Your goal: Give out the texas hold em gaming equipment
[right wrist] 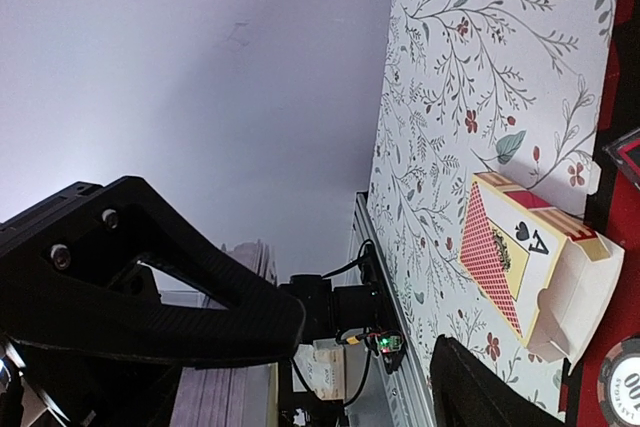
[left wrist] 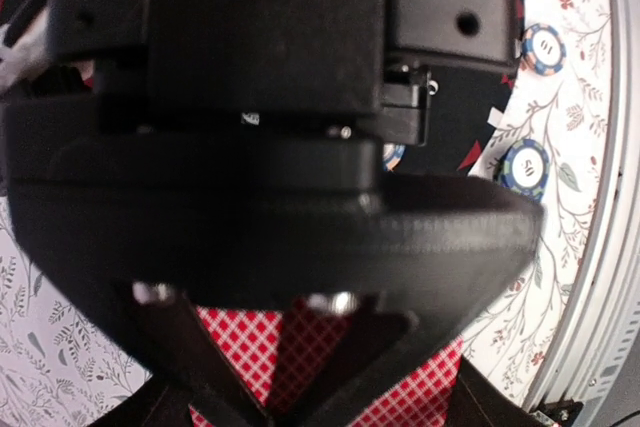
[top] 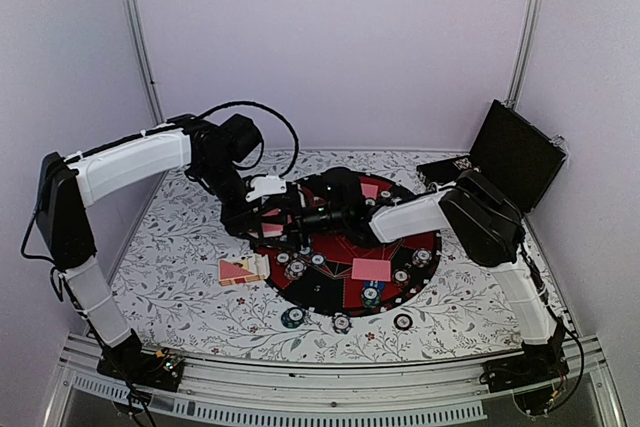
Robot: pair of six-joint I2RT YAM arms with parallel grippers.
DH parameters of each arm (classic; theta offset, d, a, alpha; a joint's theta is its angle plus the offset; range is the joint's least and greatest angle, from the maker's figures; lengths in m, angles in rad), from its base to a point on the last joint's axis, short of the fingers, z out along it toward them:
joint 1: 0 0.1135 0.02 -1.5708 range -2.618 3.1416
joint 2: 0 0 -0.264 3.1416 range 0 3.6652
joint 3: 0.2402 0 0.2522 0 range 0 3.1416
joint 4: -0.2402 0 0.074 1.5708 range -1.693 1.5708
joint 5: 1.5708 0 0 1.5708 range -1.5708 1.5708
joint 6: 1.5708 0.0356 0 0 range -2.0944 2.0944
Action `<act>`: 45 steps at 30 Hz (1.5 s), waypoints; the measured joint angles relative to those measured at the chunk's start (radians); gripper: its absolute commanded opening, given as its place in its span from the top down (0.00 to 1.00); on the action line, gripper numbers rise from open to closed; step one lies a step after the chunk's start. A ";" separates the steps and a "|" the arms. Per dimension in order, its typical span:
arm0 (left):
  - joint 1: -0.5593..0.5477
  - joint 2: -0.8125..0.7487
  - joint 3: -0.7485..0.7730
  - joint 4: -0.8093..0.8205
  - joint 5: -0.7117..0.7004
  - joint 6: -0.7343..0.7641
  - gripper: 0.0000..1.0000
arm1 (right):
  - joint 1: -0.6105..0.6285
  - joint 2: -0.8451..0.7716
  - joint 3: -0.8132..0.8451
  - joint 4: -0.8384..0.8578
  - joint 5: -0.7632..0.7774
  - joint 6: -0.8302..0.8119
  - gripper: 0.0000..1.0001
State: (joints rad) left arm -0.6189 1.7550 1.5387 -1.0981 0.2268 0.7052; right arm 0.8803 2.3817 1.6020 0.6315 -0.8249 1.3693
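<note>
My left gripper (top: 283,219) hangs over the left edge of the round red-and-black mat (top: 335,297), shut on red-checked playing cards (left wrist: 240,347). My right gripper (top: 307,218) reaches in from the right and meets it; its black body (left wrist: 270,97) fills the left wrist view. In the right wrist view its fingers (right wrist: 200,297) stand wide apart, with only wall and rail between them. Pink cards (top: 371,268) lie on the mat. Poker chips (top: 295,269) sit on the mat and along its front edge (top: 342,323), with two more beside the rim (left wrist: 545,49).
An open card box (top: 240,270) printed with an ace (right wrist: 530,267) lies on the floral cloth left of the mat. A black hinged case (top: 515,152) stands open at the back right. The metal rail (top: 330,387) runs along the near edge.
</note>
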 measured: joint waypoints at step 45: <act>-0.011 0.006 0.000 -0.003 -0.008 0.002 0.99 | -0.189 -0.433 -0.528 0.025 -0.023 -0.063 0.91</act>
State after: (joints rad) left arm -0.6304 1.7607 1.5387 -1.1011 0.2192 0.7067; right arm 0.6914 1.9484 1.0737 0.6567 -0.8482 1.3067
